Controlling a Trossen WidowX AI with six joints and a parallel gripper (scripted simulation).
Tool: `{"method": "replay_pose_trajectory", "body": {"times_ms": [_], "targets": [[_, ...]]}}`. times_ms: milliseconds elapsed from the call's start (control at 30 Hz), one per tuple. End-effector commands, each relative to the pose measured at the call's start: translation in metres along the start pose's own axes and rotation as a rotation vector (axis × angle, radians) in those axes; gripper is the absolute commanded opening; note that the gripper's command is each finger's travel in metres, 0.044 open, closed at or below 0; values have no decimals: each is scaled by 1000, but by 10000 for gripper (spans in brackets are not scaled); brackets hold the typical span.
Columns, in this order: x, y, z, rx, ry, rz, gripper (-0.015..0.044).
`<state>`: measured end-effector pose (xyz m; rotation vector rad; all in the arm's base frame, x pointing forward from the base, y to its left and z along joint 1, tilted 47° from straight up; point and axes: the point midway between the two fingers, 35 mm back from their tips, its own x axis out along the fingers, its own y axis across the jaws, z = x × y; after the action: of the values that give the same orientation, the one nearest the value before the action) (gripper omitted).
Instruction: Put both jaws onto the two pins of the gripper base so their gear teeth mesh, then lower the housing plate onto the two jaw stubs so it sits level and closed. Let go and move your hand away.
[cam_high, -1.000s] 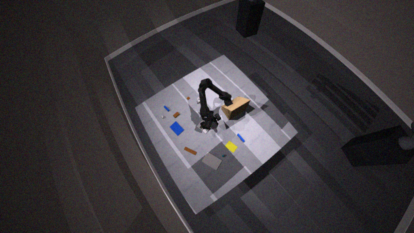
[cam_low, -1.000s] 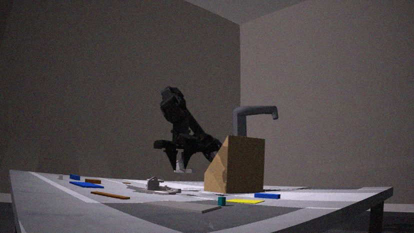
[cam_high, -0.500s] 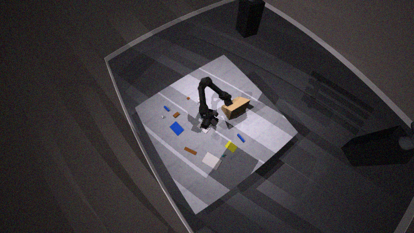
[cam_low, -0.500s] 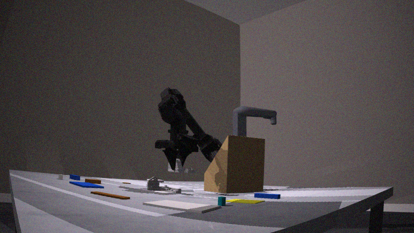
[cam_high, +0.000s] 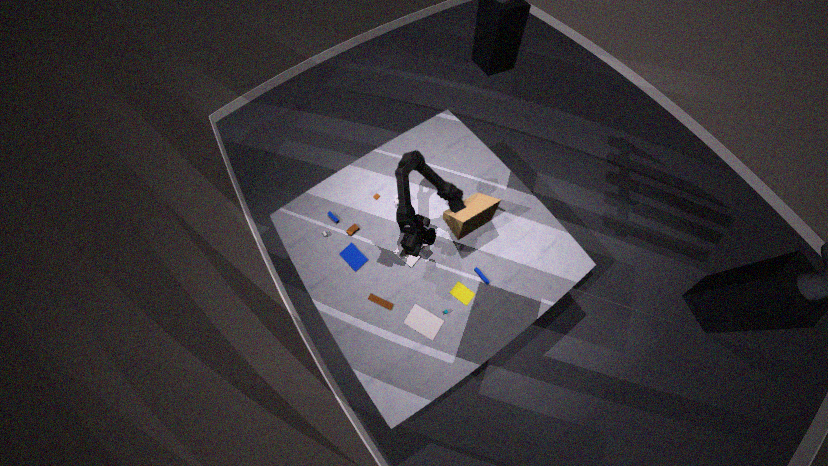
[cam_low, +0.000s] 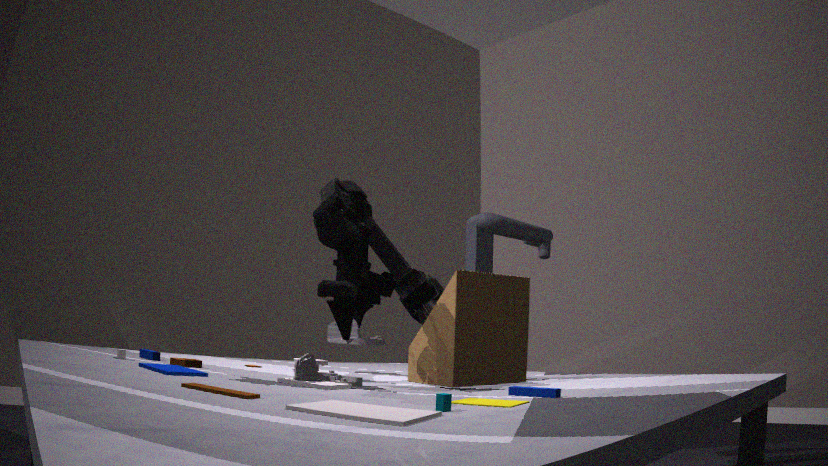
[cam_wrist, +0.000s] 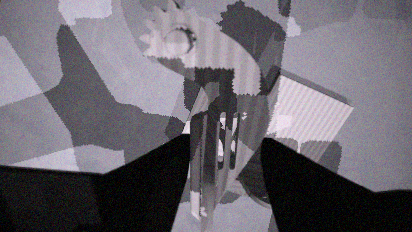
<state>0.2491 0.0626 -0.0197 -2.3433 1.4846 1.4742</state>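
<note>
My gripper (cam_low: 352, 331) (cam_wrist: 226, 144) is shut on a pale grey jaw (cam_low: 336, 332) (cam_wrist: 220, 42) and holds it above the table. In the wrist view the jaw's toothed end with its round hole points away from the fingers, and its slotted grip part lies between them. A low pale assembly, apparently the gripper base (cam_high: 411, 262) (cam_low: 327, 383), lies on the table below, with a rounded grey part (cam_low: 305, 367) standing up on it. A ribbed pale plate (cam_wrist: 312, 112) shows below right of the jaw; which part it is I cannot tell. Pins and meshing are not visible.
A tall wooden block (cam_high: 479, 218) (cam_low: 491, 329) stands beside the arm. Blue bars (cam_high: 481, 275) (cam_low: 534, 392), a yellow plate (cam_high: 462, 293) (cam_low: 491, 402), a pale slab (cam_high: 423, 321) (cam_low: 365, 411), a blue plate (cam_high: 353, 257) and brown blocks (cam_high: 380, 301) (cam_low: 220, 390) lie around.
</note>
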Motion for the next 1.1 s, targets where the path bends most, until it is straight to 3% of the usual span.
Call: {"method": "replay_pose_trajectory", "body": {"times_ms": [0,1067], "targets": [[1,5,-3,-87,3,6,134],[3,35,-25,-832,2,14,134]]}}
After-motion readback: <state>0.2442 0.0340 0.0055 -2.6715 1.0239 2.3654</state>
